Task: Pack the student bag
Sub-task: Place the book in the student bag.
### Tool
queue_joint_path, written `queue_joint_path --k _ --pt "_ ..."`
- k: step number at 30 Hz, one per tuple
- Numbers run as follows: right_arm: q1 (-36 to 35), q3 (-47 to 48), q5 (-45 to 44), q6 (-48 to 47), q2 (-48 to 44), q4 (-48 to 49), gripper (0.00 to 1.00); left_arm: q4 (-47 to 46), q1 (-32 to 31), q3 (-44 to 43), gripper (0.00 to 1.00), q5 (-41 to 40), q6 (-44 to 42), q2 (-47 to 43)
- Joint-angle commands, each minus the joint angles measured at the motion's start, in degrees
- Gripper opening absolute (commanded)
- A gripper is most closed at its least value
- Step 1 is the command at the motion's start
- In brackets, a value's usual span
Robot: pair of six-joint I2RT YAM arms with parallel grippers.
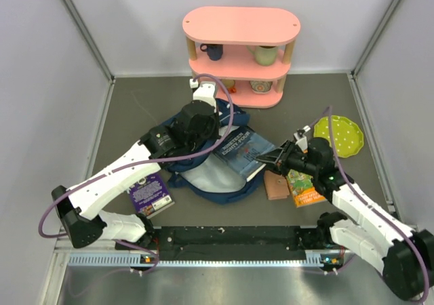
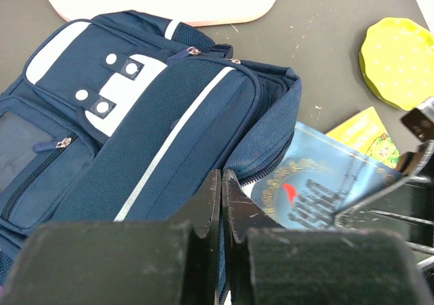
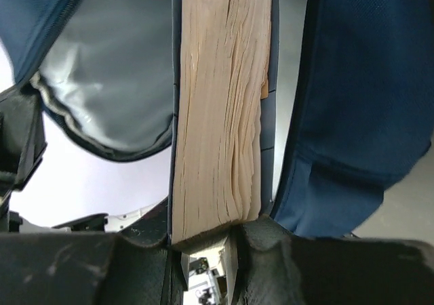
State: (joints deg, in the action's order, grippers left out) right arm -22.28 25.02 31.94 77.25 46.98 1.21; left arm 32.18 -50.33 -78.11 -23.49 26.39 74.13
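The grey surface [image 1: 135,108] is closed in by pale walls [image 1: 41,81] on the left, back and right. A dark strip [image 1: 230,237] runs along its near edge between the two arm bases. A pink shelf [image 1: 241,24] stands against the back wall, its foot just behind the student bag [image 1: 203,176].

Bare surface runs from the bag to the left wall and into the back left corner. The right side is more crowded. A yellow plate [image 1: 338,135] lies near the right wall, and an orange book [image 1: 305,188] and a brown wallet [image 1: 276,185] sit beside the right arm [image 1: 359,203]. A purple book [image 1: 150,191] lies under the left arm [image 1: 115,173].

The bag lies at the middle of the surface with its upper side raised. It is navy with thin white stripes, a white patch with snaps and zipped front pockets. Its mouth gapes toward the arms, showing pale lining.

The left jaws are pressed fully together just over the bag's upper edge; whether they pinch any fabric cannot be told. The right jaws are clamped on a blue book [image 1: 237,149] at its corner, and the book sits between the bag's open sides.
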Motion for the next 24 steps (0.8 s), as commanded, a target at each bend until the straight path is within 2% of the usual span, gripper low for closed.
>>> queue_joint_path --k 1,4,9,13,17,19,21,22,24 --pt "-4.1 2.0 -2.3 4.7 6.1 23.4 0.0 -7.7 1.0 -0.1 0.0 -2.8 0.7 -2.1" --pt "-6.1 5.6 -5.0 2.3 11.2 22.4 0.0 -7.9 1.1 -0.3 0.0 -2.8 0.9 -2.2" --pt "-9.4 8.6 -6.9 3.2 19.0 28.0 0.0 -7.9 1.1 -0.4 0.0 -2.7 0.7 -2.5" --pt "-11.4 10.0 -8.7 6.8 27.9 38.0 0.0 -7.9 1.0 -0.4 0.0 -2.5 0.2 -2.9" --pt "-12.2 14.3 -8.7 7.3 34.4 39.8 0.0 -7.8 1.1 -0.6 0.0 -1.7 -0.5 -3.1" --pt "-12.5 14.0 -8.5 9.9 35.8 46.6 0.0 -7.6 1.0 -0.7 0.0 -2.0 -1.0 -3.1" --pt "-13.4 15.1 -9.7 9.0 35.1 44.8 0.0 -6.9 1.1 -1.0 0.0 -2.2 -1.3 -3.2" --pt "-13.5 17.6 -9.6 6.4 34.9 38.9 0.0 -6.7 1.1 -1.1 0.0 -2.2 -1.5 -3.4" --pt "-14.4 17.9 -11.4 5.6 33.5 38.2 0.0 -6.4 1.0 -1.3 0.0 -2.7 -1.9 -3.4"
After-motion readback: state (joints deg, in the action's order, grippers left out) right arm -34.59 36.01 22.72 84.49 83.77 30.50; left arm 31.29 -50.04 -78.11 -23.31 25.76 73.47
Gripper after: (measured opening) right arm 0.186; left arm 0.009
